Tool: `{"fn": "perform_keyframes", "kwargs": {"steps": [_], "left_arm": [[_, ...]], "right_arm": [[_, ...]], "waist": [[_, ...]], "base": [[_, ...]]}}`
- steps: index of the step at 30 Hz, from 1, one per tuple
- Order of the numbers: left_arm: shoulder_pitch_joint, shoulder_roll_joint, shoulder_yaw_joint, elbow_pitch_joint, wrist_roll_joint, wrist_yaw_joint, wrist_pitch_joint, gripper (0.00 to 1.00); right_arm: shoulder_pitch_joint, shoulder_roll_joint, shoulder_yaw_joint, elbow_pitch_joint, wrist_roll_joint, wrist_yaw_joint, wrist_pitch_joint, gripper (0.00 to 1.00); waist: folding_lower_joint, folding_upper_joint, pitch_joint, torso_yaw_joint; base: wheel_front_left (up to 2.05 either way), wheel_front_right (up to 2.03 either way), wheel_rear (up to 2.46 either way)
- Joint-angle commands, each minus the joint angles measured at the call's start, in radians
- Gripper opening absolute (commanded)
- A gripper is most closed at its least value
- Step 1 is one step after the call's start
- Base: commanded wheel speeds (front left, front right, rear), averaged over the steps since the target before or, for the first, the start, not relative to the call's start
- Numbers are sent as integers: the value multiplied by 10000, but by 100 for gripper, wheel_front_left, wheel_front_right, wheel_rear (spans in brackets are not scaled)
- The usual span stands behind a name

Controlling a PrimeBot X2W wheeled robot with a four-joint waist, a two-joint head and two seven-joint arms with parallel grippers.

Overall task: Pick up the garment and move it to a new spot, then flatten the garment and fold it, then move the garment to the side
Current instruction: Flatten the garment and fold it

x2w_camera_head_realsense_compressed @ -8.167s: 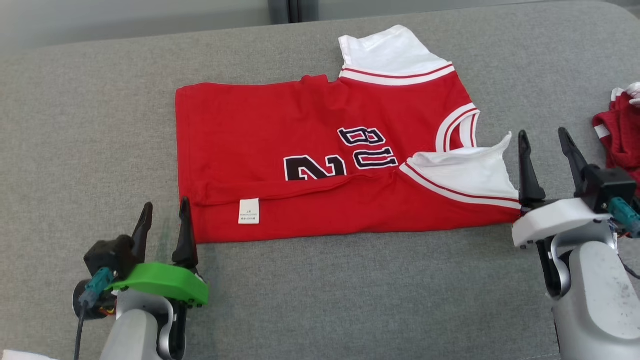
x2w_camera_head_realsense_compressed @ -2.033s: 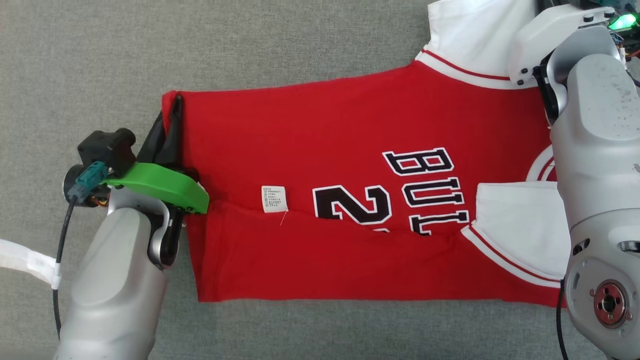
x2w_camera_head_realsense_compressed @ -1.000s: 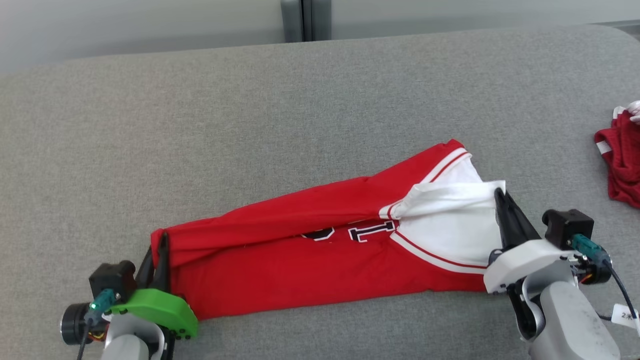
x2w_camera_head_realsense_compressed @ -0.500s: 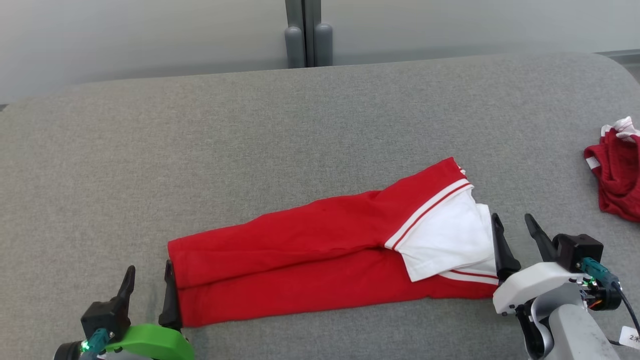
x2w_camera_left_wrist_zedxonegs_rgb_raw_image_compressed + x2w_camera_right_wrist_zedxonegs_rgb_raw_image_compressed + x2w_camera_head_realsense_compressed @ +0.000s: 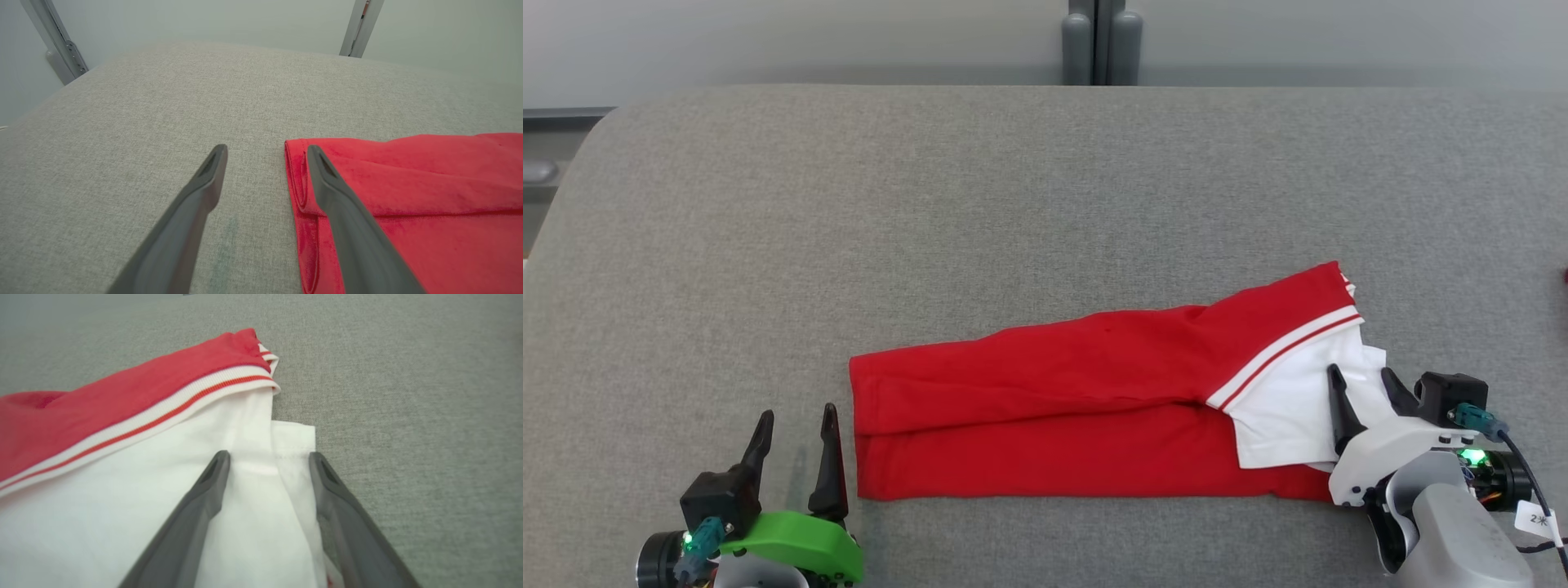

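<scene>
Now, in the head view, the garment (image 5: pixel 1062 408) lies as a long, narrow red band on the grey padded surface (image 5: pixel 931 204), toward the near right, with its white sleeve (image 5: pixel 1290 408) at the right end. A second ago both grippers were already open beside its two ends; both are still open. The left gripper (image 5: pixel 796 416) stands with its jaws wide just beside the left hem, holding nothing. The right gripper (image 5: pixel 1360 374) is spread as well, over the sleeve.

From the left wrist view, the left gripper (image 5: pixel 266 149) is wide open and empty. One finger crosses the doubled red edge of the garment (image 5: pixel 408 183) in the picture, and the other stands over bare fabric.

From the right wrist view, the right gripper (image 5: pixel 269 455) straddles the white sleeve (image 5: pixel 163 477) with no cloth pinched between its fingers.

So the lengthwise fold looks laid and released. What likely remains is a crosswise fold and then the move to the side. The sleeve end sits a little skewed and may want tidying first.
</scene>
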Motion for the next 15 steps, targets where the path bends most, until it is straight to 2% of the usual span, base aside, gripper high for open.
{"fn": "perform_keyframes", "kwargs": {"steps": [1,5,6,7,8,9,10,12,15], "left_arm": [[-160,21,-26,11,-108,21,9,100],[-178,21,-34,-6,-146,21,11,100],[-165,21,-20,-3,-152,21,10,100],[-145,21,-17,4,-154,21,10,100],[-120,20,-11,14,-152,21,11,100],[-108,20,-3,27,-149,21,11,100],[-84,20,-17,39,-134,21,10,100],[-44,20,-60,55,-55,21,10,100],[138,21,-54,53,28,21,10,100]], "right_arm": [[2,-28,-41,359,134,-18,38,100],[97,46,619,851,940,-7,125,100],[133,89,1025,888,1215,15,135,96],[160,143,1344,890,1516,24,141,74],[190,172,1664,821,1841,30,144,41],[219,175,1915,777,2059,32,146,16],[244,181,2183,714,2237,42,144,0],[281,154,2408,632,2400,41,143,0],[359,-3,2014,373,2208,15,92,0]], "waist": [[0,0,183,289],[0,0,211,367],[0,0,207,361],[0,0,195,346],[0,0,179,320],[0,0,162,296],[0,0,131,256],[0,0,62,183],[0,0,-138,-15]], "base": [[0,0,0],[0,0,0],[0,0,0],[0,0,0],[0,0,0],[0,0,0],[0,0,0],[0,0,0],[0,0,0]]}}
